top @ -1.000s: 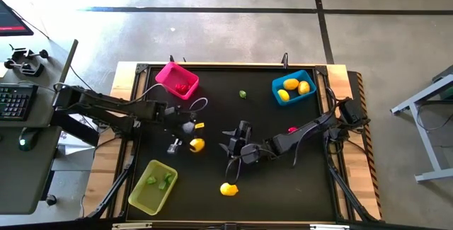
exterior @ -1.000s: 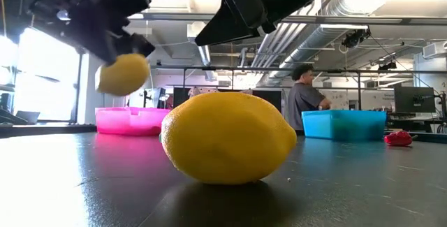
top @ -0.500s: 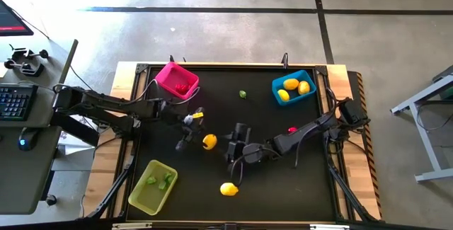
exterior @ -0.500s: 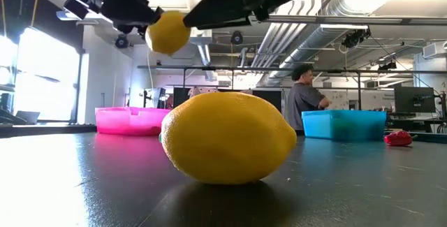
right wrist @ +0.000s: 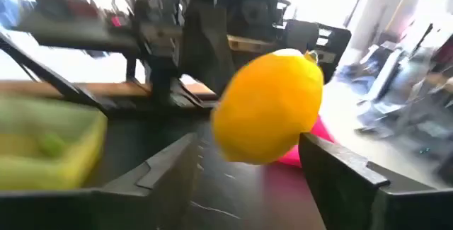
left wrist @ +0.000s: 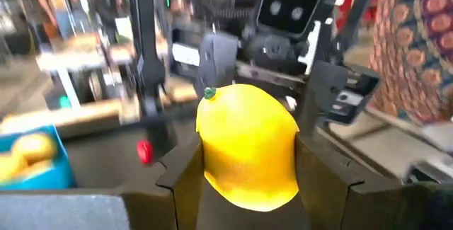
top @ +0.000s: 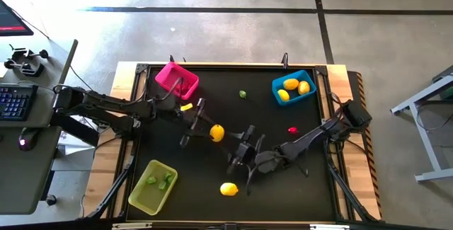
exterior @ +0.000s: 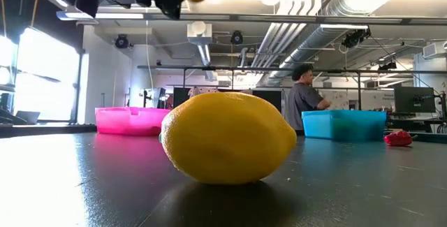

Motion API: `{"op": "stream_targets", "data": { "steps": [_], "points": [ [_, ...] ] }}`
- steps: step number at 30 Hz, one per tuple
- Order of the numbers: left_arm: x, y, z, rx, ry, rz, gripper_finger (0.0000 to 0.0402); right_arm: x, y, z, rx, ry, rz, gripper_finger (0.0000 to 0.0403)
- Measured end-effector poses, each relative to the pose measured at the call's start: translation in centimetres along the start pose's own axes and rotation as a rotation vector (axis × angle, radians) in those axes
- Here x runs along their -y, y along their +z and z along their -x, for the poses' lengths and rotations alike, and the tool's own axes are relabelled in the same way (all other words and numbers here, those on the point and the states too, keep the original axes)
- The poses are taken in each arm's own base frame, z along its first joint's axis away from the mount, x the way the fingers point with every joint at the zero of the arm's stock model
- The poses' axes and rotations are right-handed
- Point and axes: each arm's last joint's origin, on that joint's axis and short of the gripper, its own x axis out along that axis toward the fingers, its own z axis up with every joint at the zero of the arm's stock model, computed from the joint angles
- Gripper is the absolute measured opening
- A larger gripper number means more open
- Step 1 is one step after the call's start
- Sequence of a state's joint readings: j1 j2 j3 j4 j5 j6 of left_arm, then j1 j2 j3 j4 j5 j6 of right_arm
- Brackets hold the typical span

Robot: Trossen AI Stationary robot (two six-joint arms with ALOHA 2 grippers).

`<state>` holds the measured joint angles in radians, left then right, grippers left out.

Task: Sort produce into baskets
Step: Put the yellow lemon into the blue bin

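the left gripper [top: 211, 132] grasps a lemon [top: 216, 132] above the middle of the table [top: 283, 187], the right gripper [top: 241, 161] is just beside it with fingers released, a second lemon [top: 228, 188] lies on the near side

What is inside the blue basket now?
The blue basket holds three yellow lemons, seen from above. Whether anything lies under them cannot be seen. From table height its wall hides everything inside.
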<state>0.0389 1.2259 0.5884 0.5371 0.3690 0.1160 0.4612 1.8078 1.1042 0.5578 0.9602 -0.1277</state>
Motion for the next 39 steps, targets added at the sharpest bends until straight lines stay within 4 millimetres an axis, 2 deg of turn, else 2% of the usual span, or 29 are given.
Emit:
{"op": "stream_targets", "data": {
  "steps": [5,9,15,19,28,33,39],
  "points": [
    [0.0,-0.3,0.8,0.146,0.033,-0.064,0.0167,0.3,0.4,0.0,0.010,0.030,-0.134,0.0257],
    [0.3,-1.4,1.3,0.154,0.047,-0.076,0.0167,1.3,0.3,-1.5,0.008,0.066,-0.194,0.0259],
    [0.4,-1.8,1.4,0.141,0.073,-0.082,0.0167,2.9,0.2,-3.6,0.013,0.124,-0.234,0.0259],
    [0.3,-1.6,1.4,0.158,0.084,-0.094,0.0167,3.4,0.3,-4.2,0.027,0.159,-0.256,0.0257],
    [0.4,-1.6,1.4,0.165,0.082,-0.097,0.0168,3.2,0.3,-4.0,0.026,0.166,-0.250,0.0175],
    [0.4,-1.6,1.4,0.162,0.090,-0.096,0.0189,3.1,0.4,-3.7,0.018,0.147,-0.242,0.0173],
    [-0.2,-1.7,1.7,0.164,0.155,-0.094,0.0238,4.3,1.2,-2.8,-0.047,0.076,-0.211,0.0173]
  ]
}}
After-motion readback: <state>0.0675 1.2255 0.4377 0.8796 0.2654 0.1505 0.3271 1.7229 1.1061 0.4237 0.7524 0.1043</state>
